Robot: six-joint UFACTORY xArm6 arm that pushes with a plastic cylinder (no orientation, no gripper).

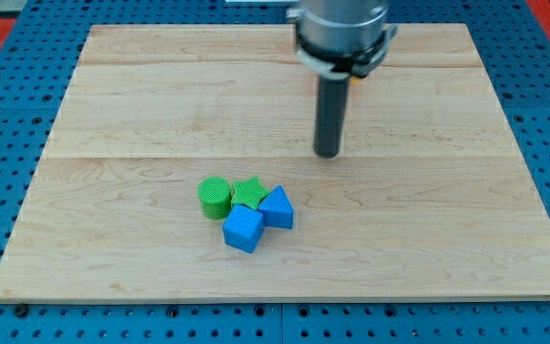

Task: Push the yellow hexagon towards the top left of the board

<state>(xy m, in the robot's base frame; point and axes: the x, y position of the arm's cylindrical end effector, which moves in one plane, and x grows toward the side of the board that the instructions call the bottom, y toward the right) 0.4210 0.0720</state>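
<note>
My tip rests on the wooden board, right of centre. No whole yellow hexagon shows. A small sliver of yellow peeks out just right of the rod, under the arm's housing, and its shape cannot be made out. A cluster of blocks lies below and left of my tip: a green cylinder, a green star, a blue triangular block and a blue cube. They touch one another. My tip stands apart from the cluster.
The arm's dark housing hangs over the board's top edge and hides what lies behind it. A blue pegboard surface surrounds the board on all sides.
</note>
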